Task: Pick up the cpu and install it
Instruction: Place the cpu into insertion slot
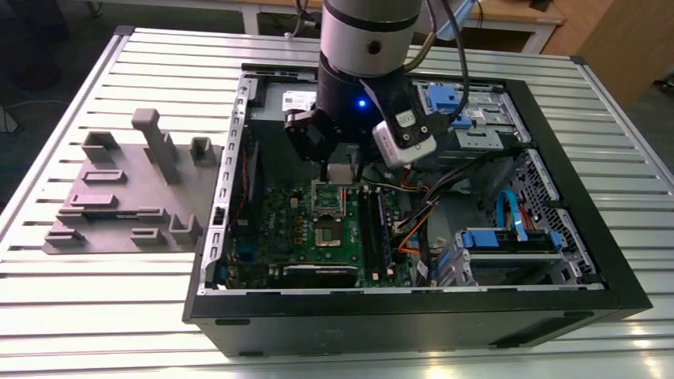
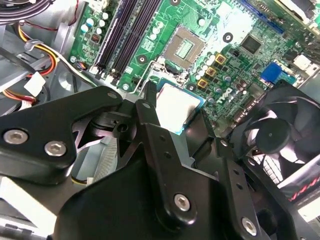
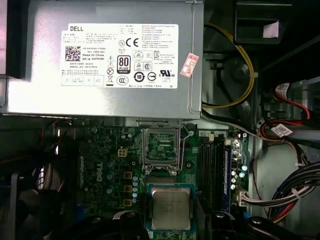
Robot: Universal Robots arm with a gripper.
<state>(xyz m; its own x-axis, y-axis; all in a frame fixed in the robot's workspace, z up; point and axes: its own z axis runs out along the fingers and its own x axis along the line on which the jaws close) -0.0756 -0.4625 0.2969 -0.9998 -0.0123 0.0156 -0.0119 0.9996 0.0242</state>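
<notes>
Over in the exterior view, sitting at 9 o'clock from the computer case point(image 1: 421, 316): a grey block point(image 1: 126, 197). Pinched tight by its edges in the gripper point(image 1: 339, 170): the cpu point(image 3: 170, 209). Kept flat, likely so as to drop in straight. Hanging near 12 o'clock of the open socket point(image 1: 330, 199), not in yet.

Ribbed, silvery metal table point(image 1: 95, 316) spreads under and all round the pincer point(image 1: 339, 175). Beyond the pincer, past the table's far edge: a white-framed desk point(image 1: 506, 25), with a brown wooden panel point(image 1: 616, 39) beside it. Dark floor point(image 1: 31, 79) well off to the exterior view's left. Even light, glare on the nearest slats.
</notes>
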